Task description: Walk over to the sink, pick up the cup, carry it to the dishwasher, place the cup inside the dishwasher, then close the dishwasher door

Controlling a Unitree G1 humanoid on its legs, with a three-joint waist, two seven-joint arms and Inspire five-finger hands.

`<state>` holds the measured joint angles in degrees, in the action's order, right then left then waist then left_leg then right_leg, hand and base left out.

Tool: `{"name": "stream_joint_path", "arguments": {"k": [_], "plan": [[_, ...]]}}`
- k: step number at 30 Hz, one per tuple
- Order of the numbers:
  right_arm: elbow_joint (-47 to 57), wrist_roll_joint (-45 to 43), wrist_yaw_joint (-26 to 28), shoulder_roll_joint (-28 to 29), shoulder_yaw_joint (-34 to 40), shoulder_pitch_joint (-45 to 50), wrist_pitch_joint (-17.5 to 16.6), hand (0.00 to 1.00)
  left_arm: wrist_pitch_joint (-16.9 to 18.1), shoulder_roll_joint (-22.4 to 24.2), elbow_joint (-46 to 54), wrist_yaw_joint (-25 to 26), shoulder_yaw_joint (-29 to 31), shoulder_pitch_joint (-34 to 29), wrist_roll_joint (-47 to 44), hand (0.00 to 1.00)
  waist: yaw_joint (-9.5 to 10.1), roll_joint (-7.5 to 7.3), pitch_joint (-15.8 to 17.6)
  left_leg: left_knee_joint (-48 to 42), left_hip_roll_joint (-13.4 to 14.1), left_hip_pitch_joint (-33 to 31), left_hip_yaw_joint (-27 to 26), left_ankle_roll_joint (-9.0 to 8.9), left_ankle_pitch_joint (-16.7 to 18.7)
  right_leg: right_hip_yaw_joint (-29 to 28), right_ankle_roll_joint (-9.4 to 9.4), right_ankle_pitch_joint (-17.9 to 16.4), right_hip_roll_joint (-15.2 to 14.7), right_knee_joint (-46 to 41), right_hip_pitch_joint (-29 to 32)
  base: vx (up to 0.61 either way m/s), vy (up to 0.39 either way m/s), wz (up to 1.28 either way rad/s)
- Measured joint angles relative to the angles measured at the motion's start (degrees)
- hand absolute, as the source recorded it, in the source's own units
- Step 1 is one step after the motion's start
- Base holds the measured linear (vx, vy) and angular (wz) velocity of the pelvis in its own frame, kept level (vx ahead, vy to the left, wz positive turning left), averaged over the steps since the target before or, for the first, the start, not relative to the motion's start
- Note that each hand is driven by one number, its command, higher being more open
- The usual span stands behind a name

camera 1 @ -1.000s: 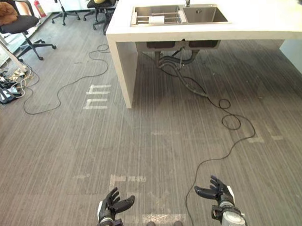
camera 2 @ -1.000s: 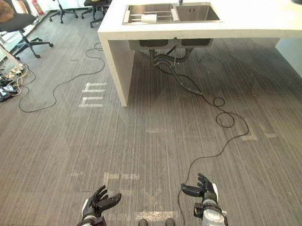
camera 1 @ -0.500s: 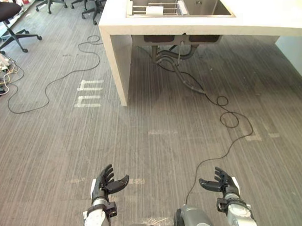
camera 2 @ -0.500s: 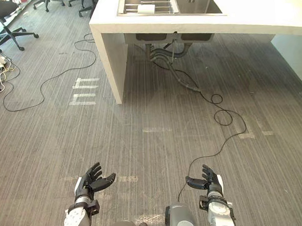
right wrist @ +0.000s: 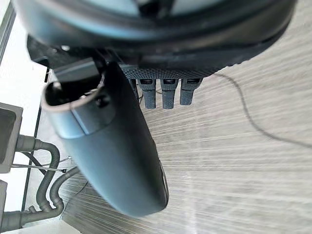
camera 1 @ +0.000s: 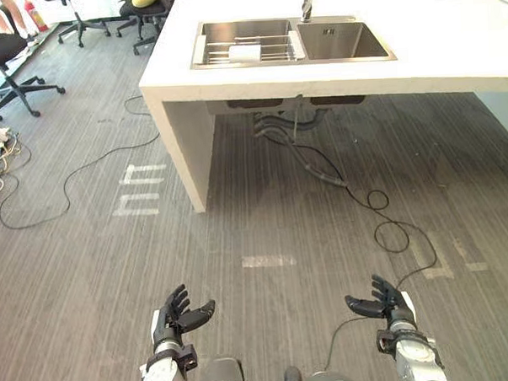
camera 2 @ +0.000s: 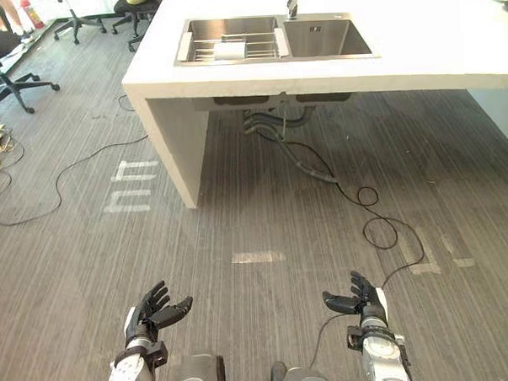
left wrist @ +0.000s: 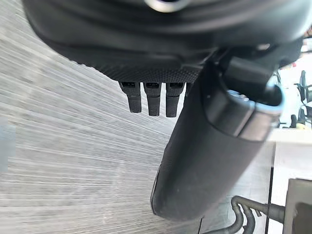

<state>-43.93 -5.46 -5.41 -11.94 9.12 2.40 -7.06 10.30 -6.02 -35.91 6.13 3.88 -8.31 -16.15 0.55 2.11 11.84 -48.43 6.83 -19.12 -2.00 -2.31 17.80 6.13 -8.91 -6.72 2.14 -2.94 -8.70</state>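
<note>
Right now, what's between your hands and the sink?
Left eye view: from the left hand and right hand, floor with a pale tape strip, then hoses under the white counter holding the sink.

One white surface [camera 1: 450, 55] carrying one two-basin sink [camera 1: 340, 39], one faucet [camera 1: 306, 1], one wire rack [camera 1: 218, 50] and one white cup [camera 1: 245, 52]. Three office chairs [camera 1: 8, 54] on the floor [camera 1: 264, 224] beyond. Two robot hands: left robot hand [camera 1: 171, 323], right robot hand [camera 1: 387, 307].
</note>
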Motion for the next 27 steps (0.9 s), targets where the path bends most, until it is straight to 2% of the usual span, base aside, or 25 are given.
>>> {"name": "stream_joint_path", "arguments": {"k": [1, 2, 3, 4, 5, 6, 7, 8, 9, 10, 11, 12, 14, 15, 17, 18, 19, 20, 21, 22, 24, 27], "plan": [[-0.1, 0.0, -0.2, 0.3, 1.1, 0.4, 0.1, 0.9, 0.0, 0.6, 0.2, 0.0, -0.1, 0.2, -0.1, 0.9, -0.06, -0.41, 0.3, 8.9, -2.4, -1.5, 0.3, -0.23, -0.8, 0.0, 1.24, -1.4, -1.6, -0.1, -1.1, 0.31, 0.213, 0.03], [-0.2, 0.0, -0.3, 0.3, 2.0, 0.6, 0.1, 0.9, 0.0, 0.9, 0.5, 0.0, -0.2, 0.2, -0.1, 0.9, -0.04, 0.21, 0.2, 16.8, -3.7, -1.9, 1.3, -0.84, -3.3, -0.1, 2.48, -2.8, -2.2, -0.2, -1.6, 0.32, 0.227, -0.04], [-0.4, 0.0, -0.7, 0.0, 1.9, 0.9, 0.2, 0.9, 0.0, 1.2, 0.6, 0.0, -0.4, 0.0, -0.1, 0.9, 0.18, 1.37, -0.1, 23.2, -4.2, -1.9, 2.9, -0.6, -8.7, -0.8, 3.56, -4.4, -2.0, -0.7, -2.1, 0.36, 0.272, -0.37], [-0.9, 0.0, -1.0, 0.5, 1.6, 0.8, 0.6, 0.9, 0.0, 1.1, 0.5, 0.3, -0.2, -0.4, -0.1, 0.9, 0.95, 1.76, -0.7, 22.8, -5.3, -1.0, 2.8, 2.53, -13.1, -2.6, 5.2, -6.8, -2.7, -2.7, -2.2, 0.41, 0.274, -0.38], [-0.8, 0.1, -0.9, 1.2, 1.0, 0.9, 0.7, 0.9, 0.1, 0.5, 0.5, 0.7, -0.1, -0.2, -0.2, 0.9, 1.0, 0.18, -0.8, 21.2, -7.1, -1.3, 1.7, 3.59, -10.7, -2.9, 6.83, -8.8, -5.0, -4.4, -1.9, 0.44, 0.264, -0.35], [-0.8, 0.1, -0.9, 1.3, 0.7, 0.8, 0.7, 0.9, 0.0, 0.3, 0.5, 0.9, 0.1, 0.1, -0.1, 0.9, 1.28, -0.3, -0.6, 20.3, -7.6, -1.5, 0.9, 4.16, -9.4, -3.5, 7.19, -9.9, -5.9, -5.8, -1.3, 0.53, 0.267, -0.23], [-0.9, 0.2, -0.9, 1.3, 0.5, 0.5, 0.8, 0.9, -0.1, 0.6, 0.4, 1.0, 0.0, 0.3, -0.1, 0.9, 1.94, -0.57, -0.6, 18.7, -8.3, -1.6, -0.6, 4.78, -7.3, -5.3, 8.29, -11.5, -7.3, -10.1, 0.4, 0.43, 0.216, -0.37], [-1.0, 0.6, -0.8, 1.7, 0.5, 0.3, 0.8, 0.9, -0.1, 0.6, 0.4, 1.1, -0.1, -0.2, -0.1, 0.9, 1.91, -0.55, -0.7, 18.2, -8.5, -0.3, -1.9, 5.85, -5.5, -7.2, 9.46, -12.0, -8.1, -15.8, 2.4, 0.51, 0.255, -0.41], [-1.0, 0.7, -0.7, 2.0, 0.2, 0.3, 0.8, 0.9, -0.1, 0.5, 0.4, 1.1, -0.1, -0.6, -0.1, 0.9, 1.86, -0.59, -0.7, 18.2, -8.6, 0.9, -2.4, 6.19, -4.7, -7.8, 10.76, -11.9, -8.4, -19.3, 3.3, 0.42, 0.195, -0.45], [-1.1, 1.0, -0.7, 2.2, -0.8, 0.3, 0.8, 0.9, -0.1, 0.2, 0.5, 1.1, -0.2, -1.6, -0.1, 0.9, 1.85, -0.72, -0.6, 19.0, -8.7, 4.0, -3.4, 6.81, -3.0, -8.6, 16.39, -11.0, -9.1, -28.8, 6.2, 0.42, 0.172, -0.38], [-1.2, 1.3, -0.6, 2.4, -1.1, 0.3, 0.8, 0.9, -0.1, -0.1, 0.4, 1.2, -0.4, -1.9, -0.1, 0.9, 1.73, -0.86, -0.5, 19.7, -8.8, 5.9, -3.7, 7.01, -2.4, -8.9, 19.4, -10.5, -9.5, -34.2, 8.0, 0.42, 0.121, -0.26], [-1.4, 1.4, -0.6, 2.8, -1.3, 0.7, 0.8, 0.9, -0.2, -0.6, 0.5, 1.2, -1.1, -2.1, -0.2, 0.9, 1.04, -0.99, -0.6, 20.9, -9.0, 9.3, -3.6, 7.45, -1.5, -8.0, 20.2, -10.8, -10.3, -43.4, 11.3, 0.34, 0.067, -0.02], [-1.5, 1.6, -0.6, 2.8, -2.1, 0.5, 0.9, 0.9, -0.2, -1.0, 0.9, 1.3, -1.5, -1.8, -0.3, 0.9, 0.51, -1.15, -0.7, 24.5, -9.1, 14.0, -3.4, 7.51, -1.3, -3.5, 17.22, -12.4, -11.9, -50.0, 16.4, 0.43, 0.036, 0.05], [-1.2, 2.0, -0.6, 2.8, -2.8, 0.2, 0.8, 0.9, -0.2, -1.0, 2.6, 1.5, -1.5, -1.7, -0.7, 0.9, 0.1, -1.13, -0.7, 26.8, -8.6, 16.4, -3.0, 7.47, -1.3, -0.8, 15.03, -13.6, -12.0, -49.3, 19.7, 0.5, -0.03, 0.06], [-1.3, 2.6, -0.5, 2.8, -3.3, 0.2, 0.8, 0.9, -0.2, -0.8, 6.1, 2.2, -1.4, -1.4, -0.9, 0.9, 0.09, -0.94, -0.6, 28.7, -6.6, 19.7, -2.5, 7.43, -1.3, 2.1, 13.65, -14.2, -10.1, -40.5, 23.5, 0.46, -0.115, 0.07], [-1.2, 2.6, -0.5, 2.8, -3.3, 0.4, 0.7, 0.9, 0.0, -0.2, 10.0, 2.8, -0.8, -1.6, -1.1, 0.9, 0.08, -0.76, -0.5, 28.8, -4.6, 21.5, -2.3, 6.14, -0.7, 2.6, 12.34, -11.9, -7.8, -30.7, 25.7, 0.37, -0.13, 0.08], [-1.2, 2.6, -0.5, 2.8, -3.3, 0.6, 0.7, 0.9, 0.0, -0.2, 11.9, 3.0, -0.7, -1.7, -1.4, 0.9, 0.11, -0.86, -0.6, 28.8, -4.1, 22.2, -2.1, 5.02, -0.1, 2.9, 11.82, -8.9, -6.8, -25.6, 25.9, 0.37, -0.147, 0.2], [-1.1, 2.6, -0.6, 2.7, -3.3, 1.2, 0.7, 0.9, 0.2, -0.1, 14.8, 3.2, -0.7, -2.0, -1.7, 0.9, -0.15, -1.21, -0.8, 28.7, -3.9, 23.2, -1.6, 2.8, 1.2, 2.9, 9.74, 1.4, -6.1, -20.2, 25.6, 0.32, -0.124, 0.26], [-1.3, 2.7, -0.7, 2.0, -3.2, 1.5, 0.7, 0.9, 0.2, 0.8, 15.9, 3.3, -0.8, -1.7, -1.9, 0.9, -0.47, -0.03, -0.9, 28.8, -2.6, 23.9, -0.7, 1.82, 1.9, 3.1, 10.73, 3.0, -5.1, -20.5, 25.1, 0.43, -0.159, 0.14], [-0.9, 2.7, -0.9, 1.3, -3.0, 2.0, 0.7, 0.9, 0.4, 1.5, 19.5, 3.6, -0.9, -2.1, -1.9, 0.9, -0.23, 0.95, -1.6, 28.9, -1.3, 23.8, 0.1, 1.63, 1.5, 3.2, 9.66, 2.9, -3.6, -19.9, 24.7, 0.43, -0.156, -0.1], [0.0, 2.7, -0.9, 0.7, -2.5, 1.8, 0.6, 0.9, 0.8, 2.0, 23.7, 3.6, -0.8, -1.8, -1.8, 0.9, -0.27, 1.48, -1.7, 29.2, -0.8, 24.0, 0.6, 0.38, -0.5, 3.2, 8.5, 2.2, -3.1, -19.5, 24.4, 0.42, -0.165, -0.08], [0.5, 2.8, -1.0, 0.7, -1.8, 3.2, 0.6, 0.9, 1.2, 3.6, 29.4, 3.7, -1.1, -1.2, -1.2, 0.9, -1.55, 1.82, -1.7, 21.7, -1.0, 23.5, 3.6, -0.06, -5.1, 5.0, 8.34, 2.0, -2.8, -12.8, 16.0, 0.36, -0.133, 0.33]]}}
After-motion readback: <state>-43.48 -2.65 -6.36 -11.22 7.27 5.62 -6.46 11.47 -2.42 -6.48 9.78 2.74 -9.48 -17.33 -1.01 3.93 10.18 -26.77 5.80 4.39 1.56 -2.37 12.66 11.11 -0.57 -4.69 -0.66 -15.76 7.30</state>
